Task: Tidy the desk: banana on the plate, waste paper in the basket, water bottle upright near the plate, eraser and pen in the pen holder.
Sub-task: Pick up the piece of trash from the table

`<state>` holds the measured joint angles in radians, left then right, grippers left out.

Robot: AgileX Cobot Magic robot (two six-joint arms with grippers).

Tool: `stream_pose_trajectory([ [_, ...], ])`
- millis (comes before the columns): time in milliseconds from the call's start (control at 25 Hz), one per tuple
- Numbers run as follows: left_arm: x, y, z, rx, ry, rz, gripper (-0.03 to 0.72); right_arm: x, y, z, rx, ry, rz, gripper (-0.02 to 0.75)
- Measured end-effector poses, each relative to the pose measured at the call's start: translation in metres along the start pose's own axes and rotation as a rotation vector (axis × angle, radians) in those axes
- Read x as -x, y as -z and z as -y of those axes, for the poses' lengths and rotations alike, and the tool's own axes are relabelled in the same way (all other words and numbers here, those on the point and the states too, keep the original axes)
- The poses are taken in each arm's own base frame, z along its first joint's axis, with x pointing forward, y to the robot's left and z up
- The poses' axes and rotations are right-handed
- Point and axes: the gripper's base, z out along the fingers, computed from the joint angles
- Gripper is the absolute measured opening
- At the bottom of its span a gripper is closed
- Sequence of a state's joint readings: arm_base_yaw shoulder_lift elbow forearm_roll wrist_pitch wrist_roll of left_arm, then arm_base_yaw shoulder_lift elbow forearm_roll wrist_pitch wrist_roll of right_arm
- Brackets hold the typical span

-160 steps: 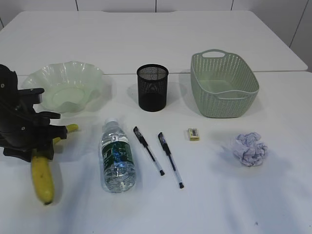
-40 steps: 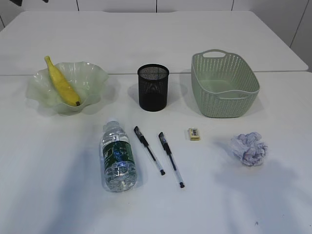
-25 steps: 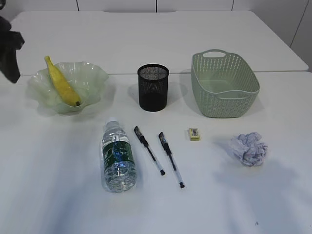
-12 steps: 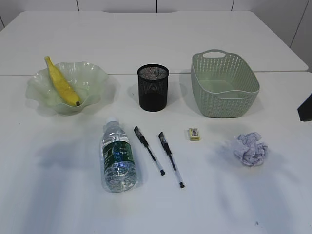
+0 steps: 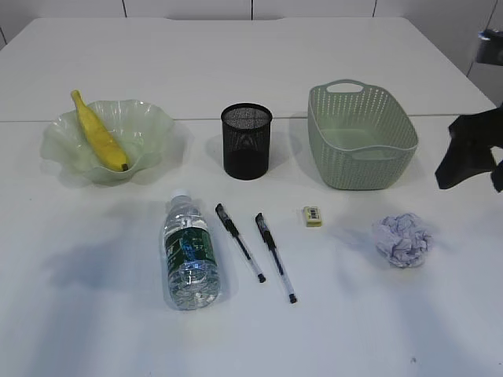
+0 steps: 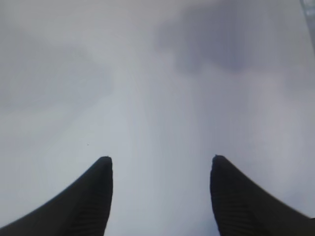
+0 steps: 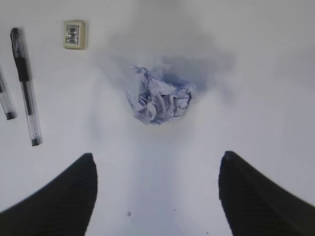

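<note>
The banana [image 5: 100, 133] lies in the pale green wavy plate [image 5: 149, 118] at the back left. The water bottle [image 5: 189, 253] lies on its side at centre front. Two pens [image 5: 239, 242] [image 5: 274, 256] lie beside it, and both show in the right wrist view [image 7: 24, 84], one only in part. The yellow eraser [image 5: 312, 216] [image 7: 75, 34] lies to their right. The crumpled waste paper [image 5: 402, 240] [image 7: 157, 101] lies at the right. The black mesh pen holder [image 5: 247, 141] and the green basket [image 5: 360, 137] stand behind. My right gripper [image 7: 157, 169] is open and empty above the paper; its arm [image 5: 471, 149] enters at the right edge. My left gripper [image 6: 161, 167] is open over bare table.
The white table [image 5: 251, 330] carries all the items. A seam [image 5: 196, 119] runs across it behind the plate and the pen holder. The right arm hangs above the table's right edge, beside the basket.
The left arm has left the exterior view after the banana came to rest in the plate. The right arm has come in from the right edge, lower and further in than half a second ago.
</note>
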<state>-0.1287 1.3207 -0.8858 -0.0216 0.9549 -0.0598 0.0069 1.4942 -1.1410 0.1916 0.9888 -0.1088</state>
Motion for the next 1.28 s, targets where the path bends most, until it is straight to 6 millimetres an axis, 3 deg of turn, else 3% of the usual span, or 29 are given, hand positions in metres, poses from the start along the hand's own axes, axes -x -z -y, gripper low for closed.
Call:
stream_pose_trajectory([
  [320, 0.002, 0.0, 0.0, -0.003, 0.001, 0.018, 0.443, 0.014, -0.053, -0.023, 0.016, 0.074, -0.025, 0.59],
  [560, 0.002, 0.0, 0.0, -0.005, 0.002, 0.021, 0.443, 0.016, -0.085, -0.018, -0.024, 0.077, -0.085, 0.59],
  [1280, 0.004, 0.0, 0.001, -0.006, 0.002, 0.047, 0.44, 0.019, -0.138, -0.009, -0.06, 0.077, -0.125, 0.595],
])
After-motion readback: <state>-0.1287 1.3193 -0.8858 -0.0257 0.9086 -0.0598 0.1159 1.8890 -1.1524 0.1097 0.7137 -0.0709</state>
